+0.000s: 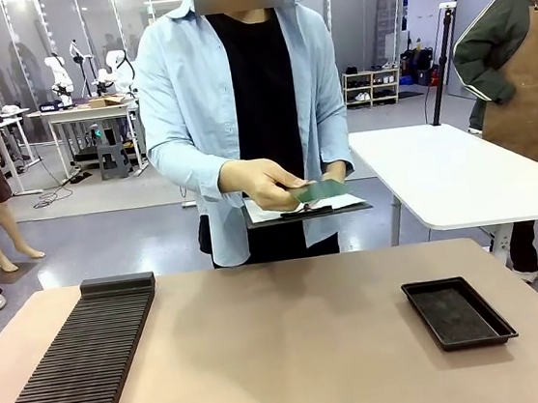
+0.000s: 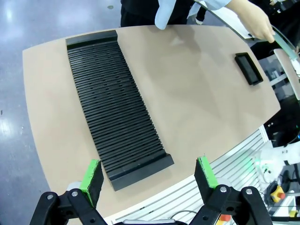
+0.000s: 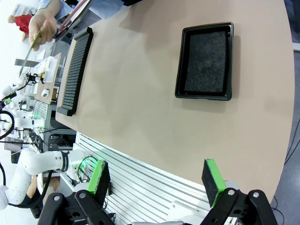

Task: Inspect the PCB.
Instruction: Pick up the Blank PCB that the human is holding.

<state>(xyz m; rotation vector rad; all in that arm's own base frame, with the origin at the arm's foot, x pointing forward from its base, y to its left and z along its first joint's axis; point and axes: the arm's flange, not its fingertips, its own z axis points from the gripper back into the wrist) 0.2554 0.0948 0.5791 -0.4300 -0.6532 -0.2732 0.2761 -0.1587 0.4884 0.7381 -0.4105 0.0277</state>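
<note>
The PCB point(image 1: 319, 191) is a thin green board held in a person's hand point(image 1: 265, 182) at the far side of the table, just above a clipboard point(image 1: 333, 207) with white paper. It appears edge-on in the right wrist view as the PCB point(image 3: 29, 54) and in the left wrist view as the PCB point(image 2: 282, 39). My left gripper point(image 2: 148, 173) hangs open high over the near left edge of the table, nothing between its green pads. My right gripper point(image 3: 156, 180) is open too, above the near right edge, far from the board.
A long black slotted rack point(image 1: 74, 370) lies along the table's left side, also seen as the rack point(image 2: 117, 108). A shallow black tray point(image 1: 457, 311) sits at the right, below my right gripper's view as the tray point(image 3: 206, 61). Another person stands by a white table point(image 1: 461, 180) behind.
</note>
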